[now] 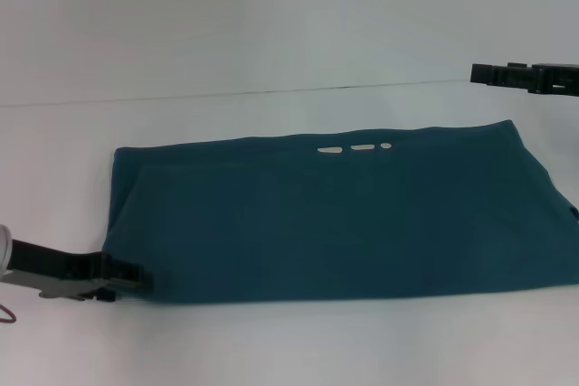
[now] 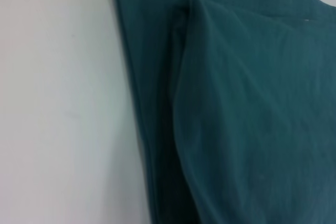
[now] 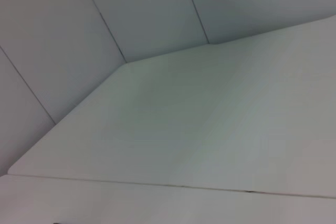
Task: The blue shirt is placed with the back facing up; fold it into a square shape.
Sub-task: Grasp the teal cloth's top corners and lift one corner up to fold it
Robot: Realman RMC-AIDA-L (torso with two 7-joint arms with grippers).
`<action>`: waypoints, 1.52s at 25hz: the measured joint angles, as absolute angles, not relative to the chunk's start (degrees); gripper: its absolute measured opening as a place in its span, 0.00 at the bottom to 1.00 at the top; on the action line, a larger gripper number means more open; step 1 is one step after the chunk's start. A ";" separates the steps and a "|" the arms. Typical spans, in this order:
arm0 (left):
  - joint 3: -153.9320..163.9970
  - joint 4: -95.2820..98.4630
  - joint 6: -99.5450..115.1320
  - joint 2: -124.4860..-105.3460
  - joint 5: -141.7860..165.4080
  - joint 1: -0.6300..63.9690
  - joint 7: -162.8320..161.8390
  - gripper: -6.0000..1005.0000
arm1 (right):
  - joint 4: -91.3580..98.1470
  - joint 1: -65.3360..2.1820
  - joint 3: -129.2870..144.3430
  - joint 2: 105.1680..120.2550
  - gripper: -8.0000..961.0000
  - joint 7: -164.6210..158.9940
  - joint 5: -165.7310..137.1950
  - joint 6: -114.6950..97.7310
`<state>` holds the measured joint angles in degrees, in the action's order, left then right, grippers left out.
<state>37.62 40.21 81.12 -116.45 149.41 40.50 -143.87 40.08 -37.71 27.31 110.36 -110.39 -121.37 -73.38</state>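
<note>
While my left gripper point(image 1: 136, 276) sits at eight o'clock on the near corner of the blue shirt point(image 1: 335, 219), I cannot tell its opening; a shallow pinch may catch one layer, skewing the fold. My right gripper point(image 1: 484, 73) idles at two o'clock, opening unclear.

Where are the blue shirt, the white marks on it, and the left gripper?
blue shirt point(image 1: 335, 223): head view, middle of the flat fabric.
white marks point(image 1: 362, 147): head view, middle mark, near the shirt's far edge.
left gripper point(image 1: 131, 274): head view, tips at the shirt's near left corner.
</note>
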 joint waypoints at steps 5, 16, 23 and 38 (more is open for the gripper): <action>37.56 40.08 81.00 -116.45 149.07 41.10 -143.85 0.69 | 40.12 -37.71 27.24 110.36 0.87 -110.39 -121.37 -73.38; 37.05 40.30 80.84 -116.62 148.15 41.77 -143.49 0.69 | 40.17 -37.70 27.24 110.36 0.86 -110.39 -121.37 -73.14; 37.33 40.34 80.86 -116.60 147.30 41.83 -143.27 0.69 | 40.17 -37.70 27.24 110.36 0.86 -110.32 -121.37 -73.04; 37.53 43.36 80.28 -117.16 147.56 40.02 -141.53 0.57 | 40.05 -37.68 27.28 110.41 0.85 -110.25 -121.37 -72.51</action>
<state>37.53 43.36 80.28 -117.16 147.56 40.02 -141.53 40.05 -37.68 27.29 110.41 -110.26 -121.37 -72.50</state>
